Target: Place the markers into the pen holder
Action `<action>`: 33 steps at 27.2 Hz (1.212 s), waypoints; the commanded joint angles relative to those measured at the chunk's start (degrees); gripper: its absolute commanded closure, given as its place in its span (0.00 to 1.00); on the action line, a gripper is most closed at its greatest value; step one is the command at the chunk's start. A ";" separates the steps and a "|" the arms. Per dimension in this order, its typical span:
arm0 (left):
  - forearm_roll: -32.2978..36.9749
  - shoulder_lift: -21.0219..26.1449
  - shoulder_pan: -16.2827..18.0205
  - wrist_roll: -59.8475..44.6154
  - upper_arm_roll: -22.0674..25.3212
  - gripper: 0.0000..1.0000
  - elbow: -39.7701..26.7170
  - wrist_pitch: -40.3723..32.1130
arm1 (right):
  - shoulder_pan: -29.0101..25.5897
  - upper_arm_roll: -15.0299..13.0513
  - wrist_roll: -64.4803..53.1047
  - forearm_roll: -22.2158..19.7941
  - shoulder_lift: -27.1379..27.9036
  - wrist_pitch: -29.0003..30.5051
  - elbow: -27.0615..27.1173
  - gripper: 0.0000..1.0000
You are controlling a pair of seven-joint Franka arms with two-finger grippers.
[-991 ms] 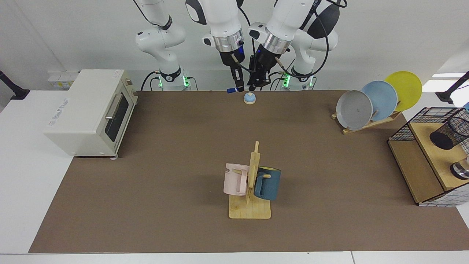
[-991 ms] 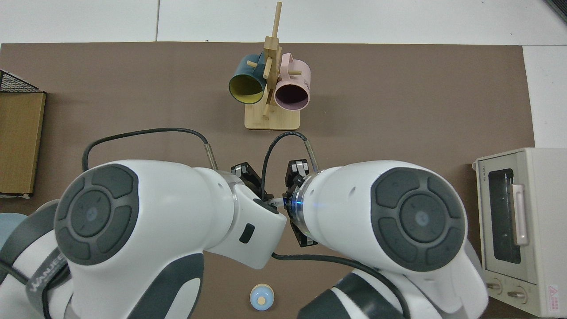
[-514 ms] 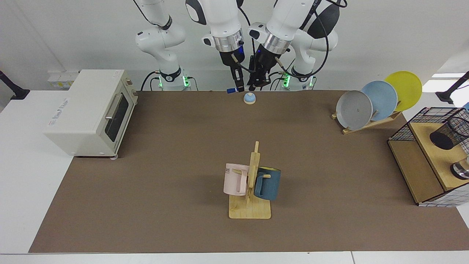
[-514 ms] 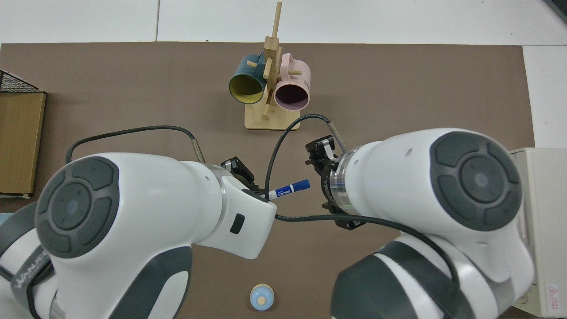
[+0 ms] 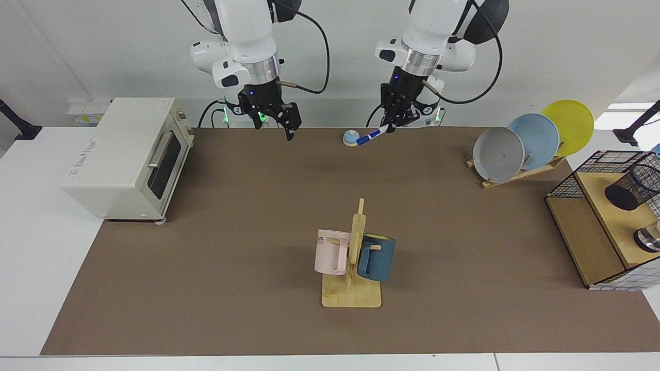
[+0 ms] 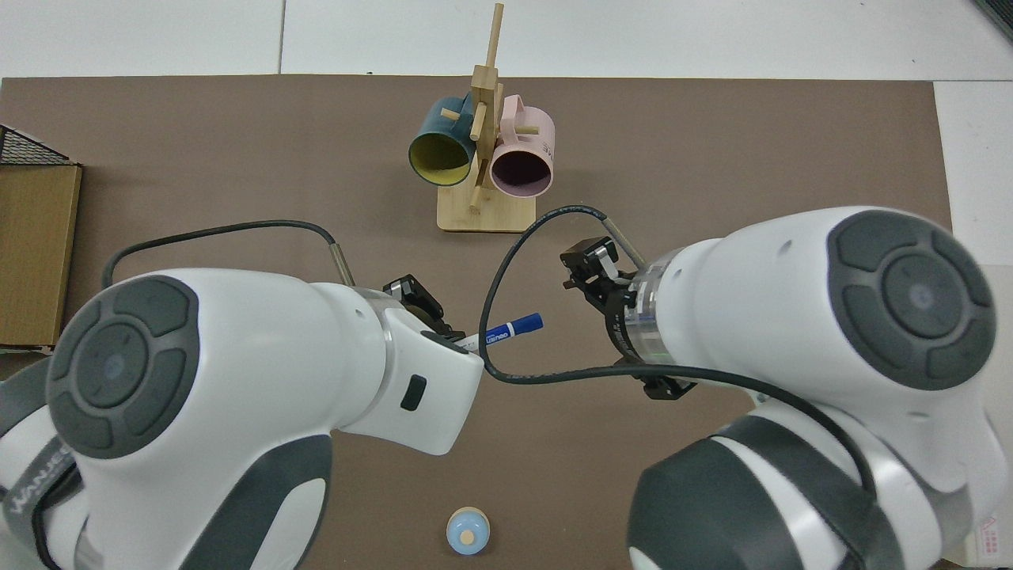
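The left gripper (image 5: 393,127) grasps the marker (image 5: 372,135), whose label is unreadable. The right gripper (image 5: 286,123), at 11 o'clock over the table (image 5: 206,257), is released and empty. Only the facing view shows the pen holder (image 5: 635,186), at 3 o'clock.

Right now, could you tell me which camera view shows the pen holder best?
The facing view: the pen holder shows as a black mesh cup on the wire-and-wood crate at that view's right edge. The top view shows only a corner of the crate, not the holder.
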 commanded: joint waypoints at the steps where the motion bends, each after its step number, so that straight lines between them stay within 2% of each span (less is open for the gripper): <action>1: 4.20 -1.68 0.11 -2.48 2.47 1.00 1.35 -7.18 | -4.21 0.63 -16.73 -2.98 -0.15 -1.46 0.24 0.00; 8: 7.10 -3.61 0.03 -2.04 7.92 1.00 2.32 -14.47 | -8.96 0.81 -24.15 -2.19 0.46 -4.80 0.94 0.00; 14: 15.79 -4.49 0.03 1.64 11.70 1.00 4.07 -19.40 | -10.46 0.81 -27.56 -2.10 1.43 -7.96 3.75 0.00; 20: 26.95 -3.79 -0.06 3.23 11.88 1.00 7.15 -22.04 | -11.08 0.90 -28.98 -1.67 2.75 -11.47 7.17 0.00; 23: 30.38 -3.00 0.38 8.13 12.14 1.00 8.55 -22.04 | -11.16 0.90 -28.98 -0.35 3.36 -13.93 9.55 0.00; 27: 34.17 -0.19 2.75 17.10 13.90 1.00 12.32 -21.69 | -11.16 0.81 -28.37 1.15 3.89 -16.23 11.84 0.00; 31: 37.07 3.67 5.82 24.40 14.26 1.00 17.78 -21.96 | -11.08 0.72 -27.93 0.63 3.98 -15.97 11.93 0.00; 33: 38.30 4.47 7.14 28.17 14.34 1.00 18.23 -21.35 | -11.08 0.72 -27.75 -0.08 3.98 -15.35 11.93 0.00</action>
